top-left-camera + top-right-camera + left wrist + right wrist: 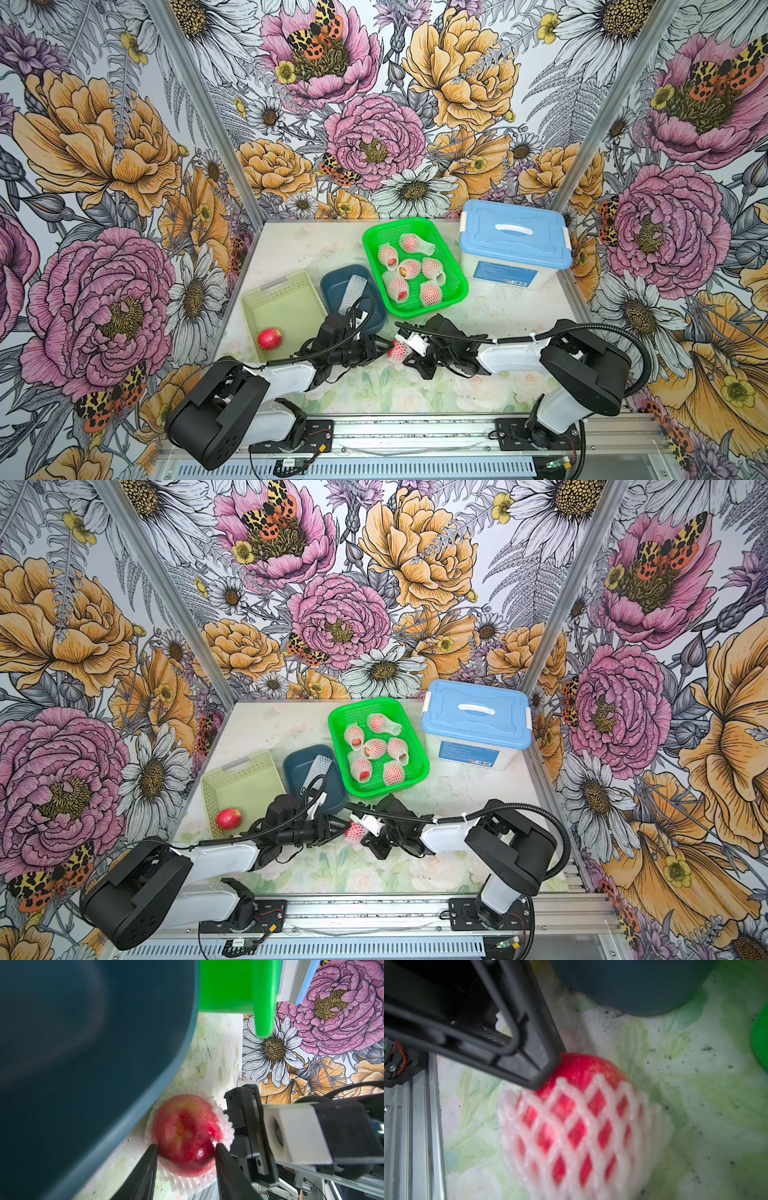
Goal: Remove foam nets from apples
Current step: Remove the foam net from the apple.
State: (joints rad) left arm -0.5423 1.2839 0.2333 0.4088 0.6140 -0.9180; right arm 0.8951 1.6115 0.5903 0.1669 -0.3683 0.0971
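In both top views: six netted apples [409, 268] in the green basket [419, 224], one bare apple [269, 338] in the pale basket [249, 307], one empty net [353, 291] in the blue tub [328, 286].

Left wrist: my left tool [186, 1146] pinches an eighth apple [185, 1126]; my right tool [229, 1120], pressed together, grips its foam net [187, 1181].

Right wrist: the net sheathes most of that apple over the counter [695, 1084].

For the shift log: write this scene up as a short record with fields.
left hand: closed on apple, at its bare end
right hand: shut on net, which sits partway off that apple
basket: six netted apples
bin: one empty net
crate: one bare apple
box: lid on
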